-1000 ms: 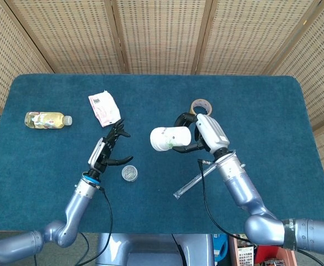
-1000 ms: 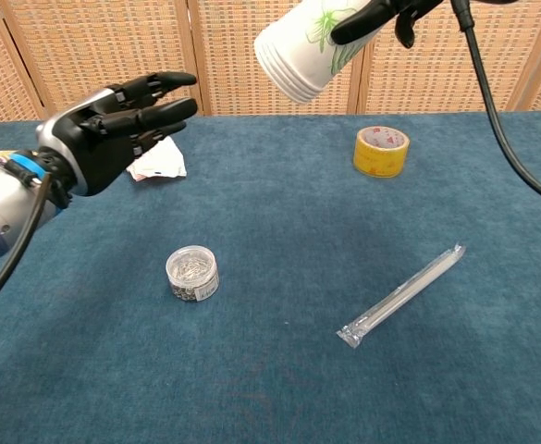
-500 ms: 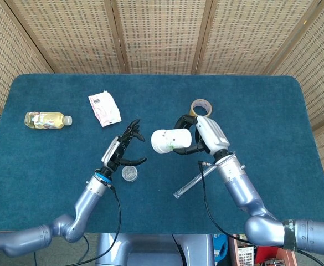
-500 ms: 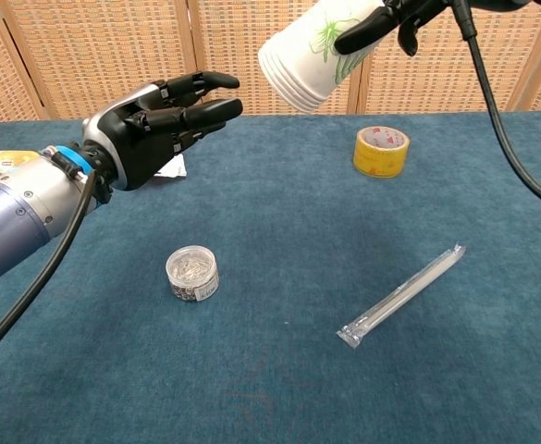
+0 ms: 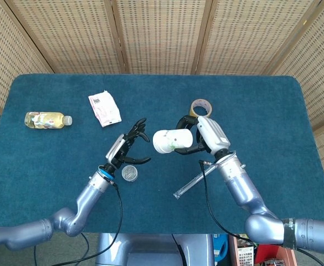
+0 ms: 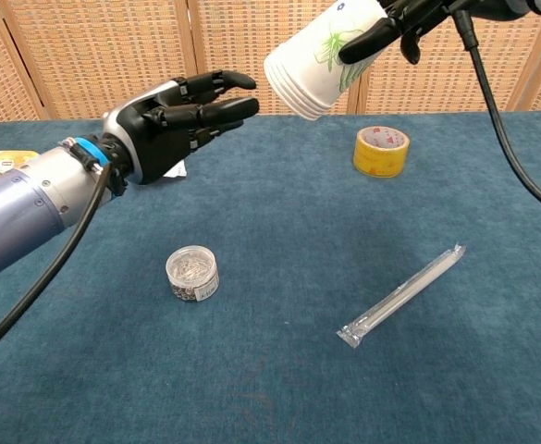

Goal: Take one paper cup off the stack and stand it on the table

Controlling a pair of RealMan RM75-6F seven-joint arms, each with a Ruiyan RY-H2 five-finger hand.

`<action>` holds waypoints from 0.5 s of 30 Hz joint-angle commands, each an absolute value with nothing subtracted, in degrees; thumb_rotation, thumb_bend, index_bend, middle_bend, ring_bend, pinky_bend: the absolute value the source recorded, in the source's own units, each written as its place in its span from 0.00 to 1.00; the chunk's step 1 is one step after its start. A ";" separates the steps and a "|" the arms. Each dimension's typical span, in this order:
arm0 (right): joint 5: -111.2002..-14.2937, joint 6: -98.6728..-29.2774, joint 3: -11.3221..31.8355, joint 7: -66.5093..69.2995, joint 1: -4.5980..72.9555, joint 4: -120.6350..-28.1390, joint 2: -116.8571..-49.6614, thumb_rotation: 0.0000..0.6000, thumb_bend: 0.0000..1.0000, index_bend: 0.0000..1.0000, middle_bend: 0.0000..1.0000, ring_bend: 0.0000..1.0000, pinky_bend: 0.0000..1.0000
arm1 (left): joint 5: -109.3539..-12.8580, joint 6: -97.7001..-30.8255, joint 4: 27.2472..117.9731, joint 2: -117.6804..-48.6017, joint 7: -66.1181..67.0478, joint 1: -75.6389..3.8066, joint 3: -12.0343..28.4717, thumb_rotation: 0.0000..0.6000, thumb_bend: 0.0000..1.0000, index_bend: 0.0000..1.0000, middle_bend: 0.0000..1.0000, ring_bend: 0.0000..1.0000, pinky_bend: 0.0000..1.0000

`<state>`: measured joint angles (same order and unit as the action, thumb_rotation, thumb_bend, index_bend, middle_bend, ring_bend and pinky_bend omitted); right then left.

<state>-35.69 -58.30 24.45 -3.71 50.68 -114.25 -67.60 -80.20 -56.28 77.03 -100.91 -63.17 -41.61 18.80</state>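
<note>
My right hand (image 5: 201, 134) (image 6: 392, 17) holds a stack of white paper cups (image 5: 170, 141) (image 6: 318, 63) with a green print, lying sideways in the air above the table, rims pointing toward my left. My left hand (image 5: 127, 147) (image 6: 172, 122) is open, fingers stretched toward the stack's rim end, a short gap away and not touching it.
Under the left hand stands a small clear jar of clips (image 5: 129, 173) (image 6: 192, 273). A wrapped straw (image 5: 197, 178) (image 6: 402, 294) lies at front right, a yellow tape roll (image 5: 200, 106) (image 6: 381, 151) behind. A white packet (image 5: 104, 108) and a bottle (image 5: 46, 119) lie at far left.
My left hand has moved rightward toward the cup stack, closing most of the gap. The right hand with the stack shifted only slightly.
</note>
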 commanded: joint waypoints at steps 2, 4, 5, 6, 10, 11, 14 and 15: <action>-35.70 -58.26 24.22 -3.83 50.67 -114.28 -67.56 1.00 0.25 0.75 0.60 0.46 0.71 | -80.38 -56.50 76.17 -102.11 -64.54 -42.19 18.39 1.00 0.13 0.49 0.00 0.00 0.00; -35.73 -58.23 24.04 -3.86 50.60 -114.37 -67.53 1.00 0.25 0.75 0.60 0.46 0.71 | -80.45 -56.81 75.67 -102.77 -64.87 -42.37 18.18 1.00 0.13 0.49 0.00 0.00 0.00; -35.74 -58.20 23.96 -3.84 50.54 -114.42 -67.48 1.00 0.25 0.75 0.60 0.46 0.71 | -80.45 -56.85 75.48 -103.01 -65.01 -42.46 18.08 1.00 0.13 0.49 0.00 0.00 0.00; -35.75 -58.21 23.93 -3.73 50.44 -114.49 -67.40 1.00 0.25 0.75 0.60 0.46 0.71 | -80.47 -56.88 75.21 -103.26 -65.14 -42.59 17.98 1.00 0.13 0.49 0.00 0.00 0.00; -35.98 -58.30 23.68 -3.67 50.10 -114.75 -67.05 1.00 0.25 0.75 0.60 0.46 0.71 | -80.57 -56.76 74.52 -103.78 -65.58 -43.09 17.71 1.00 0.13 0.49 0.00 0.00 0.00; -36.00 -58.34 23.63 -3.69 50.04 -114.79 -66.97 1.00 0.25 0.75 0.60 0.46 0.71 | -80.68 -56.73 74.46 -103.84 -65.74 -43.24 17.66 1.00 0.13 0.49 0.00 0.00 0.00; -36.07 -58.32 23.57 -3.63 49.90 -115.01 -66.75 1.00 0.25 0.75 0.60 0.46 0.71 | -81.30 -56.78 74.34 -103.78 -66.20 -43.70 17.43 1.00 0.13 0.49 0.00 0.00 0.00; -36.10 -58.31 23.56 -3.60 49.88 -115.05 -66.69 1.00 0.25 0.75 0.60 0.46 0.71 | -81.39 -56.83 74.31 -103.77 -66.22 -43.83 17.44 1.00 0.13 0.49 0.00 0.00 0.00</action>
